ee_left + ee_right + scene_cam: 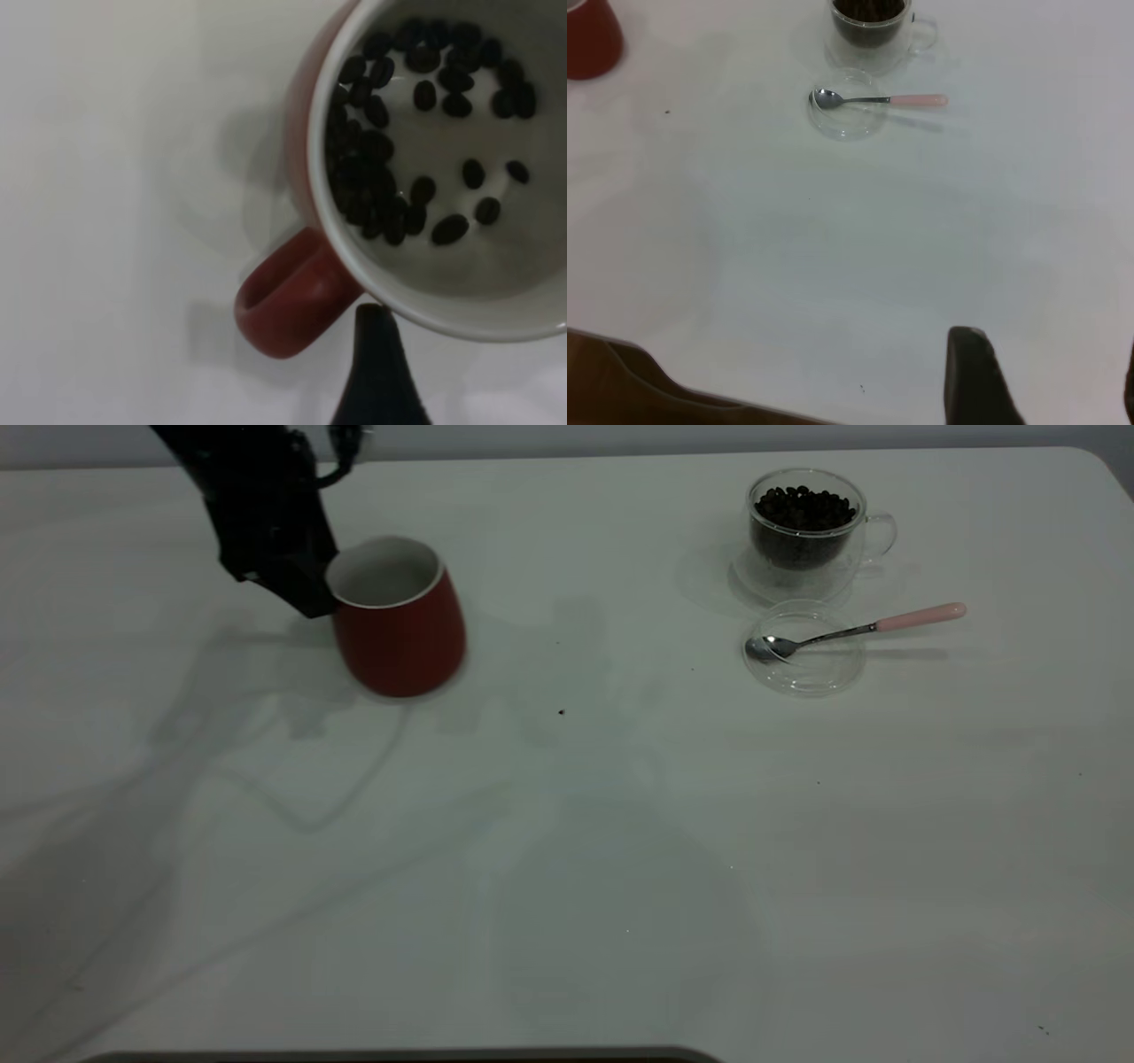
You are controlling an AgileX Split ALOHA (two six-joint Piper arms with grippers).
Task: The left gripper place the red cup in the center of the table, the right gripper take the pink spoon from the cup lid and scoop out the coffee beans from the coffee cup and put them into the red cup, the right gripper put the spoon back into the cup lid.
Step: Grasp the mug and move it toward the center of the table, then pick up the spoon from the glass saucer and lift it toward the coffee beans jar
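Observation:
The red cup stands left of the table's middle, and its outline is smeared on the right side. In the left wrist view the cup holds several coffee beans. My left gripper is at the cup's left side. One of its fingers touches the rim beside the handle and nothing is between the jaws. The pink spoon lies with its bowl in the clear cup lid. The glass coffee cup is full of beans. My right gripper is open and empty, far from the spoon.
The table's front edge runs close below my right gripper. A stray speck lies on the table near its middle. The coffee cup and lid stand at the back right.

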